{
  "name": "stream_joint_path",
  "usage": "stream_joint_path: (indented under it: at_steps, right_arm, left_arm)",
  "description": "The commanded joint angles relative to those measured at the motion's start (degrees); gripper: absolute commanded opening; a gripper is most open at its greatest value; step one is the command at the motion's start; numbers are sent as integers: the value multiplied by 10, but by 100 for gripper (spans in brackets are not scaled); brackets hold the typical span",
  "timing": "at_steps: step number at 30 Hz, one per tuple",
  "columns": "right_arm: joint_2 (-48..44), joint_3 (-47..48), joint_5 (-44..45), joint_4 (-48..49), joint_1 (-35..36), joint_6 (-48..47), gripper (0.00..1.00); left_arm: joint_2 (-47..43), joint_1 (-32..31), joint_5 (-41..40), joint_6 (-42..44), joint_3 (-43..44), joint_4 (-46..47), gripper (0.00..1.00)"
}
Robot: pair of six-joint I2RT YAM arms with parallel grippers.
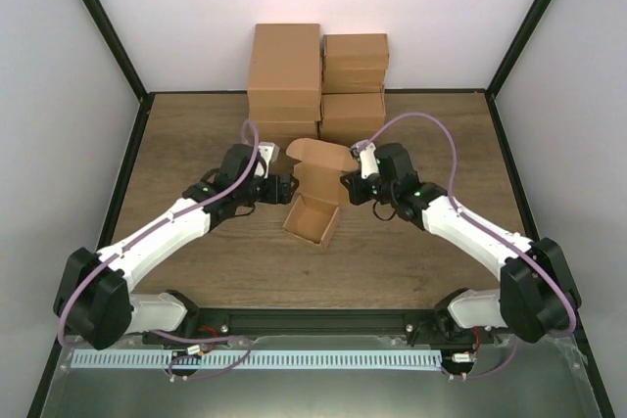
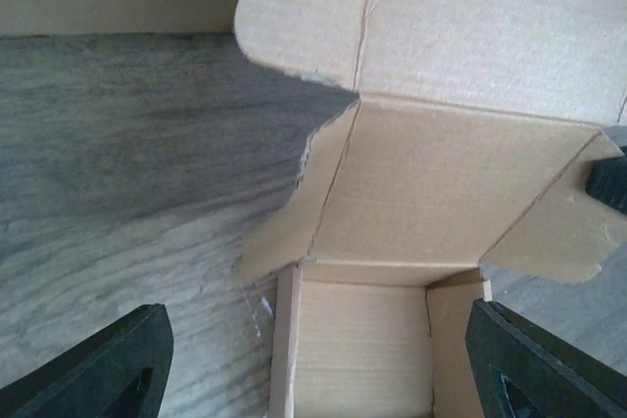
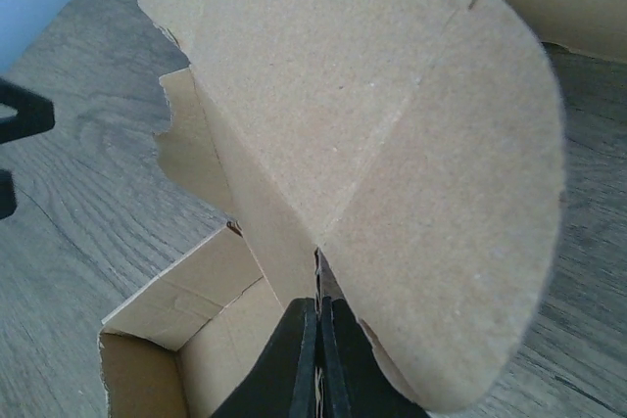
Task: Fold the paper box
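paper box (image 1: pixel 313 205) sits in the middle of the table (image 1: pixel 196 144), in front of the stacked cartons (image 1: pixel 318 75). its tray part is formed and open at the top. the lid panel stands up from the tray's far edge, with its rounded side flaps not yet tucked.

my right gripper (image 3: pixel 318 354): fingers together, pinched on the edge of one rounded lid flap.
my left gripper (image 2: pixel 313 379): fingers wide apart, both to the left of the raised lid, touching nothing that i can see.

handling (my judgement): thin cardboard, very light. the tray will likely slide on the wood if pushed from one side only. panels look stiff across the flat but should bend readily along the scored creases. the ragged edges suggest it crumples or tears under a hard pinch.

best hold: the flat of a flap, close to a crease, with a shallow bite. brace a tray wall with the free arm while the lid goes over.
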Motion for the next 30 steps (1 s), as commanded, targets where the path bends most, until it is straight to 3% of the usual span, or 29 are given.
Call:
stream_joint_path:
  at_steps: [1, 11, 16, 23, 30]
  right_arm:
    - [19, 34, -24, -8, -3, -35, 1]
    - [49, 52, -39, -14, -3, -51, 1]
    - [53, 58, -28, -20, -3, -53, 1]
    - [58, 65, -18, -26, -3, -47, 1]
    - [65, 71, -20, -28, -3, -46, 1]
  left_arm:
    - [33, 10, 17, 40, 15, 60, 84]
    - [108, 35, 54, 49, 25, 106, 61]
    - [124, 45, 108, 50, 35, 102, 39]
    - [118, 40, 111, 30, 44, 63, 37]
    - [122, 31, 97, 16, 57, 33, 25]
